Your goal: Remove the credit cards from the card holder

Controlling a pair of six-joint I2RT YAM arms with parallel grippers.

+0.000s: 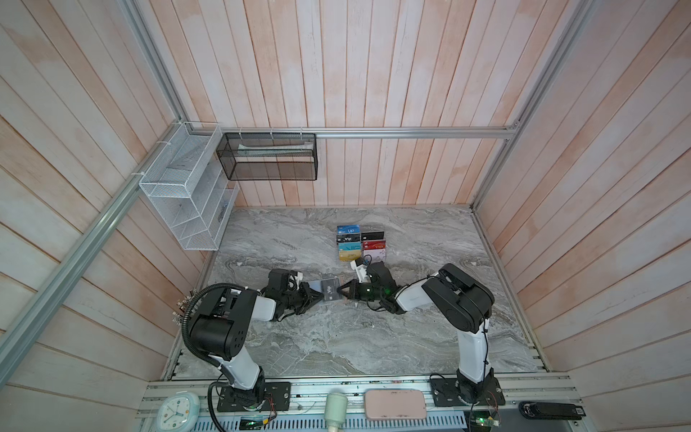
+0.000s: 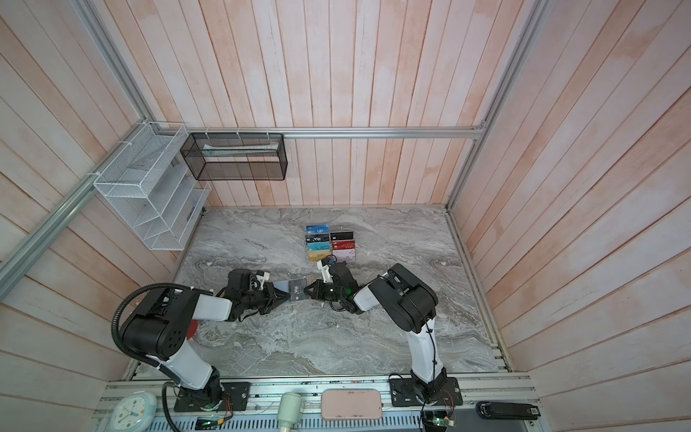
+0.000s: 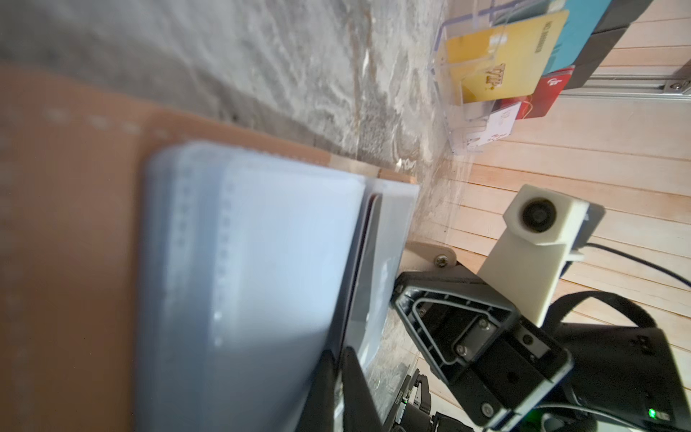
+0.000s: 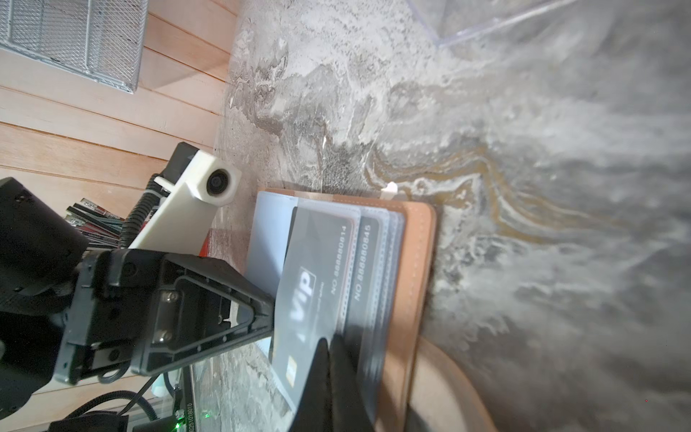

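The tan card holder [image 1: 313,287] [image 2: 281,287] lies open on the marble table between both grippers, its clear sleeves fanned out [image 3: 74,224] [image 4: 415,262]. The black Vip card [image 1: 330,291] [image 2: 298,290] [image 4: 310,284] sits in the top sleeve. Behind it a second black card [image 4: 364,262] shows its number through another sleeve. My right gripper [image 1: 339,289] [image 2: 306,289] [image 4: 329,342] is shut at the Vip card's numbered edge. Opposite it, my left gripper [image 1: 321,295] [image 2: 288,295] [image 3: 339,355] is pinched shut on a sleeve edge. No dark red card is visible in the holder.
A clear acrylic rack of coloured cards [image 1: 361,243] [image 2: 329,243] [image 3: 497,60] stands just behind the grippers. A pink case [image 1: 395,404], a clock [image 1: 177,409] and a black stapler [image 1: 549,410] lie on the front rail. Wire baskets [image 1: 187,187] hang at the back left.
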